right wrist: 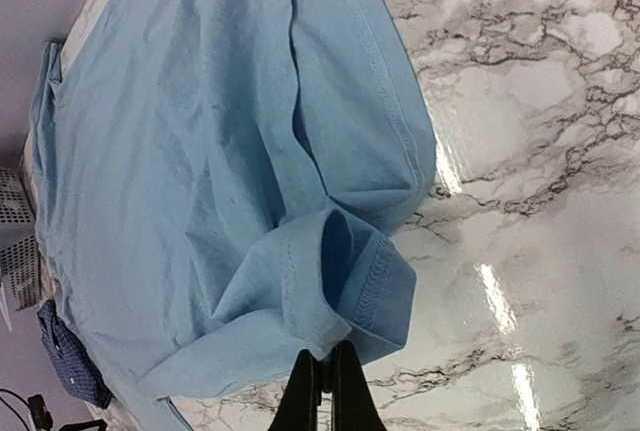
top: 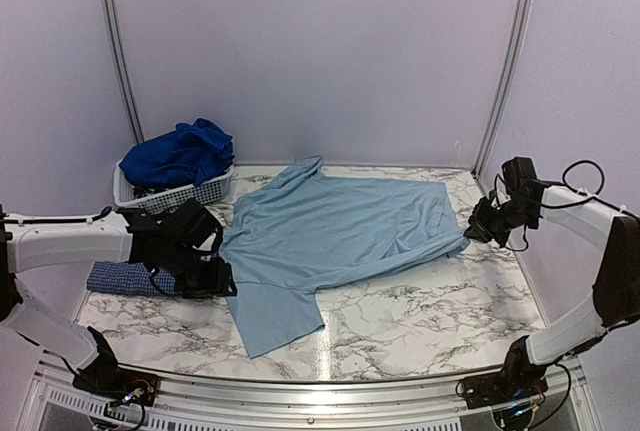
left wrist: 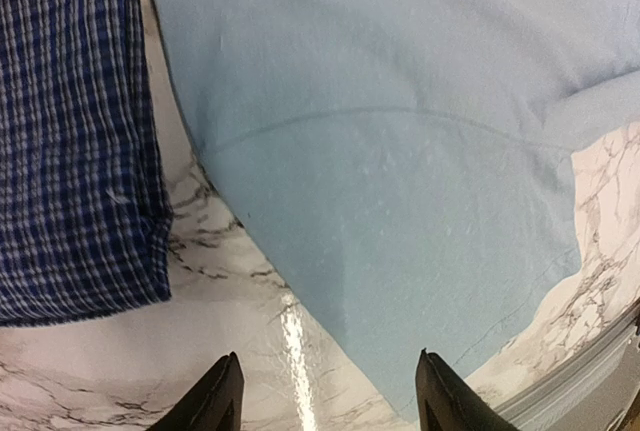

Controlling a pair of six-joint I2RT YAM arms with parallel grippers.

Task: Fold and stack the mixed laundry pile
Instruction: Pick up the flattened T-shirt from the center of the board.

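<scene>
T-shirt (top: 340,226) spread flat, pale blue, your right gripper (top: 470,234) clamped on its right edge, your left gripper (top: 215,279) jaws apart over its left edge, checked shirt (top: 125,278) folded just left of it, royal blue clothes (top: 182,154) in basket (top: 170,194) behind its left side

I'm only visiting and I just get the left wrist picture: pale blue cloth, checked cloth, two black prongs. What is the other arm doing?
Observer: The right gripper is shut on the T-shirt, pinching its edge at the right side of the table.
Operator: Is that shirt bunched up?
Observer: No, it lies spread mostly flat across the middle of the table.
Operator: Any laundry I can't see?
Observer: Yes, royal blue clothes are heaped in a white basket at the back left corner.
</scene>
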